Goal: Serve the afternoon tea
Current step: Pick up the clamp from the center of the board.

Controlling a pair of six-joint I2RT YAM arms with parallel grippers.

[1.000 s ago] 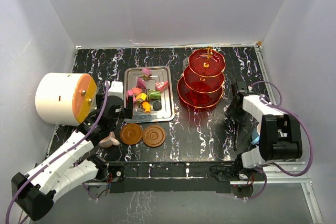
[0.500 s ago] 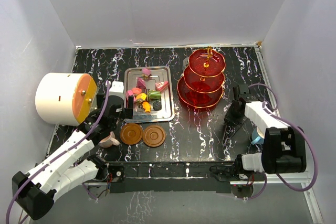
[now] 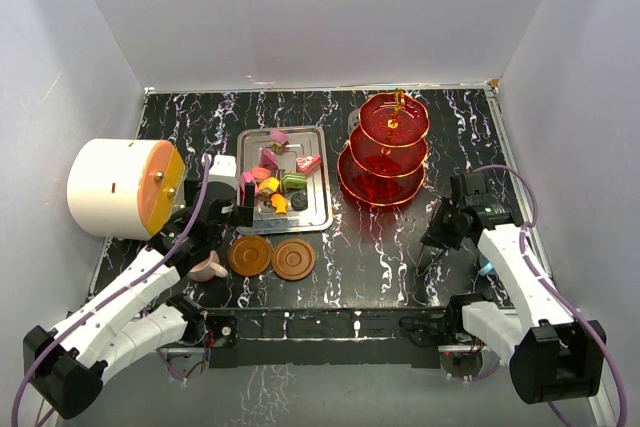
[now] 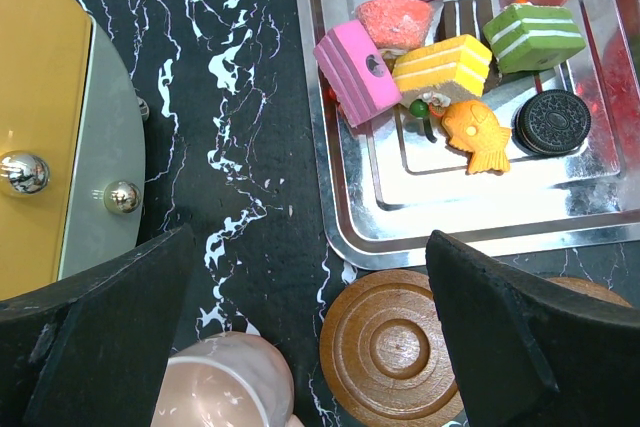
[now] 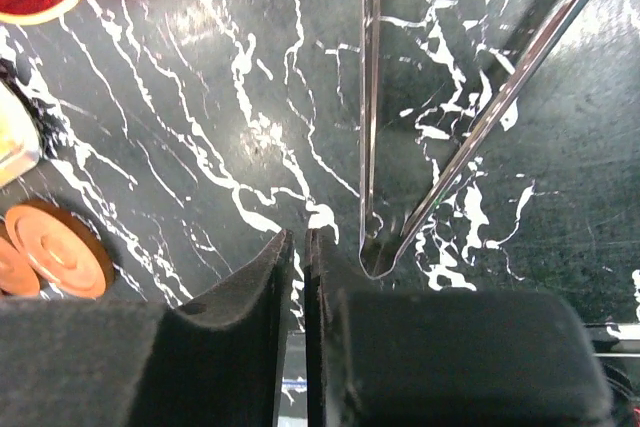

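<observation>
My left claw (image 4: pixel 310 247) is spread wide above the tabletop (image 4: pixel 250 97), off the near left corner of the tray (image 4: pixel 450 202). The sweets (image 3: pixel 272 179) lie on that tray. Two saucers (image 3: pixel 250 255) sit just in front of it, with the pink cup (image 3: pixel 208 267) off its near left corner. The red stand (image 3: pixel 385 162) is just right of the tray. Well right of the tray, my right claw (image 5: pixel 298 242) is pressed together on nothing, with tongs (image 5: pixel 369 107) beside it.
</observation>
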